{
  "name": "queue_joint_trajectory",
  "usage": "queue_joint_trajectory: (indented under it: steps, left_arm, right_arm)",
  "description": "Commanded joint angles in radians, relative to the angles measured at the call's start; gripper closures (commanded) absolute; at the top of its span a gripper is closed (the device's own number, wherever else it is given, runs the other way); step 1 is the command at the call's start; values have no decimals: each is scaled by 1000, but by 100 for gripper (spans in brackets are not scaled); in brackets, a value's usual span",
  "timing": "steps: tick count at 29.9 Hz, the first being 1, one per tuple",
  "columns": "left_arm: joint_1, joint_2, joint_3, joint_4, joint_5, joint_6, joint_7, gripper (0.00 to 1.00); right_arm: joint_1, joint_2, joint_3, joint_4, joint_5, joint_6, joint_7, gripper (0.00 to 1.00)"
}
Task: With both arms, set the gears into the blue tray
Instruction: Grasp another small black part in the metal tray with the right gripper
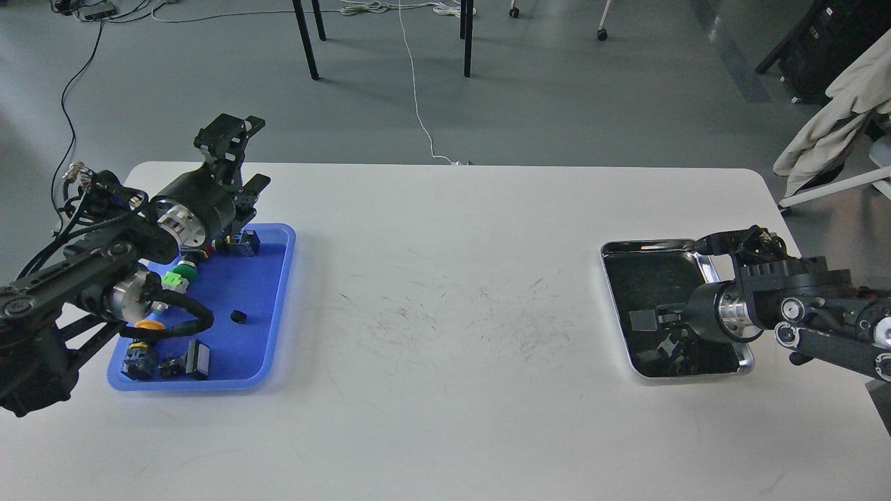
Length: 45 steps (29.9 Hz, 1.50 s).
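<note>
The blue tray (pixel 261 296) lies at the table's left side. One small black gear (pixel 239 316) rests on its floor, right of centre. My left gripper (pixel 245 157) hangs above the tray's far edge, toward its right side, its two fingers spread wide with nothing between them. My right gripper (pixel 644 320) reaches in from the right, low over the dark bottom of the steel tray (pixel 649 244). It shows only as a dark shape with a grey pad, and its fingers cannot be told apart. Dark shapes below it in the steel tray may be reflections.
Several button switches with green (pixel 182 273), yellow (pixel 149 325) and blue (pixel 245 241) parts lie along the blue tray's left side, partly under my left arm. The white table (pixel 459 320) is scuffed in the middle. Chair legs and a cable stand beyond its far edge.
</note>
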Motion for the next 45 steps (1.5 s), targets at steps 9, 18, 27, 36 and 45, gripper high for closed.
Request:
queue_joint_trajectory:
  steps: [9, 18, 27, 36, 45]
  left_arm:
    - [0, 3, 0, 0, 0, 0, 0, 2]
    - [0, 6, 0, 0, 0, 0, 0, 2]
    - [0, 8, 0, 0, 0, 0, 2, 2]
    - [0, 5, 1, 0, 2, 0, 2, 2]
    - [0, -1, 1, 0, 17, 1, 2, 2]
  right_arm:
    - [9, 2, -23, 0, -19, 4, 3, 54]
    - [22, 0, -23, -1, -19, 29, 8, 87]
    - [25, 0, -23, -6, -32, 55, 15, 98]
    - [133, -17, -20, 63, 4, 57, 15, 98]
    - [299, 92, -21, 96, 279, 57, 12, 98]
